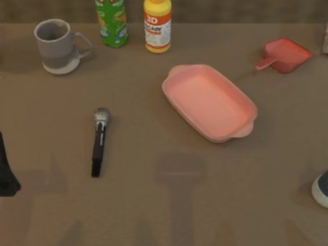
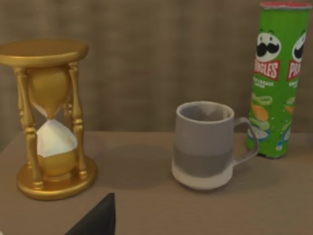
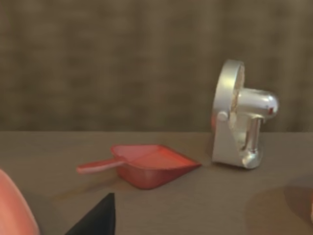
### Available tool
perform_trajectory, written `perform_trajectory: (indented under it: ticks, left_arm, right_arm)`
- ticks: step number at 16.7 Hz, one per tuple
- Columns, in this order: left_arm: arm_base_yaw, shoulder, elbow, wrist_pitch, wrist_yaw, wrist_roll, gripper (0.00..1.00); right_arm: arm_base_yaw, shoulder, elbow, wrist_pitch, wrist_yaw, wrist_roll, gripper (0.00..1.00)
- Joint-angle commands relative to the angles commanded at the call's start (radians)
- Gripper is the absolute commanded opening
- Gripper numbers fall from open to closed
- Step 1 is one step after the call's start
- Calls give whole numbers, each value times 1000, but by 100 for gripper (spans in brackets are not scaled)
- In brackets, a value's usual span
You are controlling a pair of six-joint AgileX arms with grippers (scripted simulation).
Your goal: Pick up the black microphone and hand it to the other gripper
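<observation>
- The black microphone (image 1: pixel 99 142) lies flat on the table (image 1: pixel 154 205), left of centre, its silver-grey mesh head towards the far edge and its handle towards the near edge; nothing touches it
- The left gripper (image 1: pixel 7 169) sits at the table's left edge, well apart from the microphone; how wide its fingers stand cannot be told
- The right gripper (image 1: pixel 322 188) is out of the top view, parked; its fingers' state cannot be told either
- A grey mug (image 1: pixel 57 45) stands at the far left, near a green crisp can (image 1: pixel 112 21) and a yellow bottle (image 1: pixel 157 24)
- A pink baking dish (image 1: pixel 209 101) lies right of centre, a red scoop (image 1: pixel 284 55) beyond it
- The left wrist view adds a gold hourglass (image 2: pixel 50 120); the right wrist view adds a silver fan (image 3: pixel 239 115)
</observation>
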Motion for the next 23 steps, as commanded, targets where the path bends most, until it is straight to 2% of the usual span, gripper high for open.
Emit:
perform_trajectory:
  ticks: [4,8,23]
  left_arm:
    - [-10,31,25,-23,3,-6,100]
    - [-57,219,172,-142,10,-41,100]
    - [-304,1612,1171,-777,23,-281,100]
  right_arm:
    - [0,0,0,0,0,0,100]
    - [0,0,0,0,0,0,100]
    - [0,0,0,0,0,0,100]
